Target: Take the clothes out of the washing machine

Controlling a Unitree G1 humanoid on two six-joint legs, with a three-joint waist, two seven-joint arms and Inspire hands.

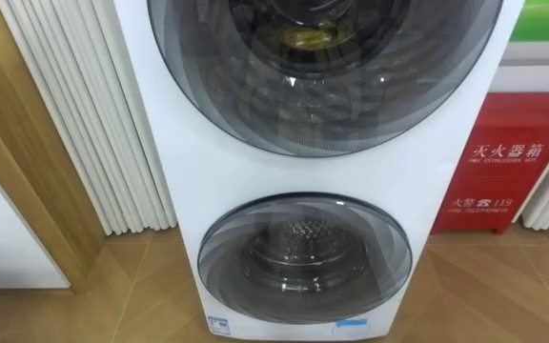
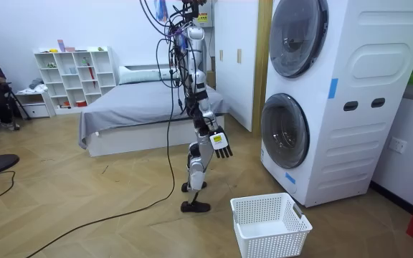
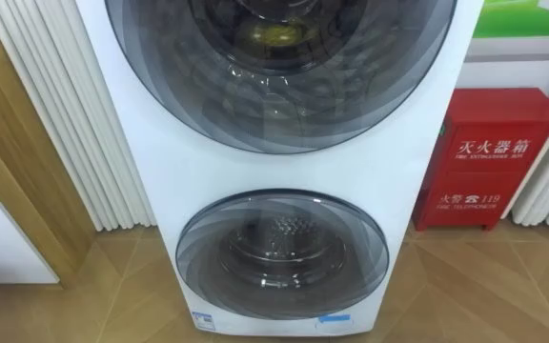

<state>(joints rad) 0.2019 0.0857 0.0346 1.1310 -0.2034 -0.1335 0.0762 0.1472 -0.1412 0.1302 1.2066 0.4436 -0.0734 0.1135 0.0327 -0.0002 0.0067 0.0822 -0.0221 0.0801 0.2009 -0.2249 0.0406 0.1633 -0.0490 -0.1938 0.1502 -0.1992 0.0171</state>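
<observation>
Approach step: robot stands short of the washing machine (image 2: 350,107), right hand (image 2: 221,141) open and empty; clothes (image 1: 308,36) behind the shut upper door (image 1: 322,105); next, I judge, close in and open it.

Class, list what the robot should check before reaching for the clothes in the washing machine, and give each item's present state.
1. Upper door open: not ok, shut.
2. Lower door open: not ok, shut.
3. Clothes located: cannot tell; something yellowish shows behind the upper door.
4. Basket on floor beside washing machine: ok.
5. Right hand free: ok, open and empty.
</observation>
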